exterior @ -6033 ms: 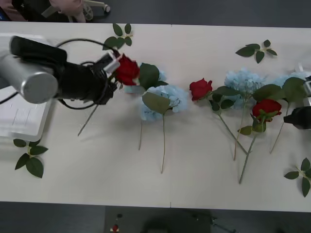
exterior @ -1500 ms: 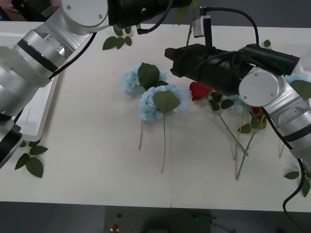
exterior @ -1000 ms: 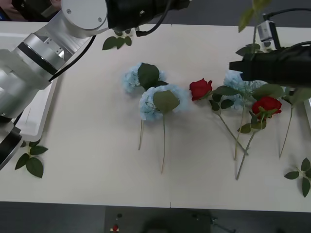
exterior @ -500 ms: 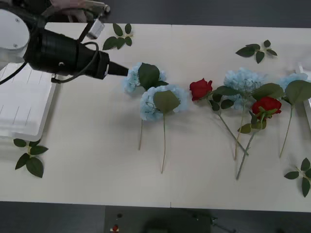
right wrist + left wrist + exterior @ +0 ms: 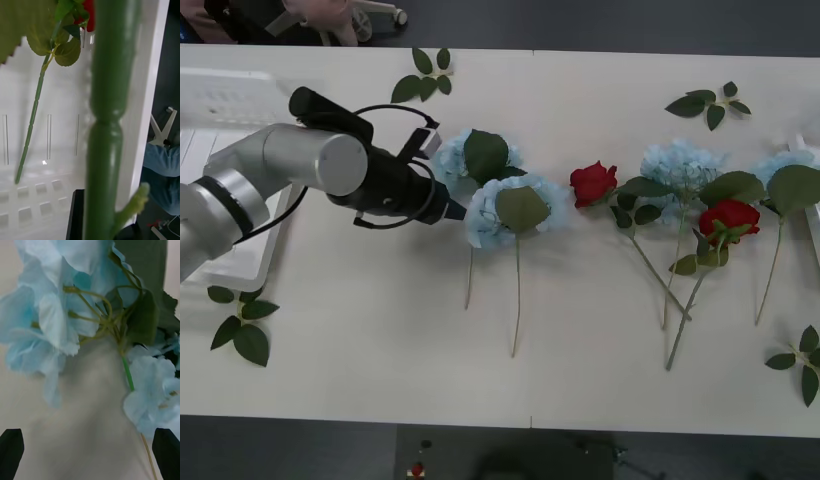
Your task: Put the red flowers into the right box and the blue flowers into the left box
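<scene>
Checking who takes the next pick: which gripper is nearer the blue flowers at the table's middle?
Left. The left gripper is right beside those blue flowers; the right gripper is off over the white box, holding a stem.

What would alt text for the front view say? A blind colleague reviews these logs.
The left gripper reaches two blue flowers mid-table, fingers open. Two red flowers and more blue ones lie rightward; the left box sits at the table's left edge.

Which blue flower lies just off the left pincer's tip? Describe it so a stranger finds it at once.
On the white table, the left pincer is left of centre, open. Off its tip sit two pale blue flowers; the one meant is the nearer blue flower, a green leaf across its head. Its neighbour lies behind it, toward the far edge.
</scene>
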You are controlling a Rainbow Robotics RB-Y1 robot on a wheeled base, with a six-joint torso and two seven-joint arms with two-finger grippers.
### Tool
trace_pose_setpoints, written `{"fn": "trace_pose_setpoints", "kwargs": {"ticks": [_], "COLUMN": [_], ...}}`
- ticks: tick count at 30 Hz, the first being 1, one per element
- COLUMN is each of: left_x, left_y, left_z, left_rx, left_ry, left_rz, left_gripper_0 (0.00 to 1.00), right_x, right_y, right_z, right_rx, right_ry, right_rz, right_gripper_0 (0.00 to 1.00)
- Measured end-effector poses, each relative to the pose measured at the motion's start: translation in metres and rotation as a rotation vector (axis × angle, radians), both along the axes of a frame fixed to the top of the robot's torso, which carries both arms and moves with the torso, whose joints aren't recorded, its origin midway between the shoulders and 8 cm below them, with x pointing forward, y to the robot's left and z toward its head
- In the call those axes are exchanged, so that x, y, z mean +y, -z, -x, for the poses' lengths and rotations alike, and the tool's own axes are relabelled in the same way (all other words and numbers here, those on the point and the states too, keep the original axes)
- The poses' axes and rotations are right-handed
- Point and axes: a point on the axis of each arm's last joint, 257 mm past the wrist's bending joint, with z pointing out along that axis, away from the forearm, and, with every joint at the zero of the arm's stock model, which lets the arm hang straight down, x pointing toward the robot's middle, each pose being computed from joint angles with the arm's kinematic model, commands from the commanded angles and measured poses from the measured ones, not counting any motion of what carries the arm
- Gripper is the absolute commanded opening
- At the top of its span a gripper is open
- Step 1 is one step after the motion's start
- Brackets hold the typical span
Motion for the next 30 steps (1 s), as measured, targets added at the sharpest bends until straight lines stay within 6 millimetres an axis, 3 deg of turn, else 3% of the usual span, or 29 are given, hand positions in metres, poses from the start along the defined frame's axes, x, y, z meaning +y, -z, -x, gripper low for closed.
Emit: {"fn": "trace_pose_setpoints", "kwargs": {"ticks": [4,8,10,12,16,21,27,28,30], "left_x": [-0.025,-0.052,-0.061,-0.068,-0.07,-0.06,-0.059,-0.06,-0.061], "left_y": [-0.002,-0.012,-0.014,-0.015,-0.007,0.017,0.024,0.024,0.023], "left_z": [-0.02,-0.032,-0.036,-0.038,-0.047,-0.054,-0.055,-0.055,-0.055], "left_rx": [-0.032,-0.061,-0.071,-0.076,-0.123,-0.199,-0.238,-0.238,-0.24], "left_ry": [0.004,0.022,0.027,0.031,0.037,0.068,0.108,0.108,0.111], "left_rz": [-0.043,-0.063,-0.075,-0.087,-0.141,-0.252,-0.327,-0.327,-0.325], "left_gripper_0": [1.0,1.0,1.0,1.0,0.62,0.58,0.57,0.52,0.25], "right_x": [-0.004,-0.002,-0.002,-0.002,0.004,0.034,0.103,0.116,0.138], "right_y": [0.024,0.032,0.03,0.03,0.032,0.035,0.038,0.04,0.045], "right_z": [0.0,-0.004,-0.006,-0.006,-0.009,-0.02,-0.044,-0.045,-0.045], "right_rx": [0.001,-0.016,-0.027,-0.027,-0.042,-0.053,-0.035,-0.028,-0.015], "right_ry": [0.009,0.008,0.004,0.004,0.007,-0.021,-0.168,-0.196,-0.229], "right_rz": [0.021,0.012,0.016,0.016,-0.017,-0.097,-0.159,-0.165,-0.18], "right_gripper_0": [0.04,0.61,0.76,0.84,0.87,0.87,0.87,0.87,0.87]}}
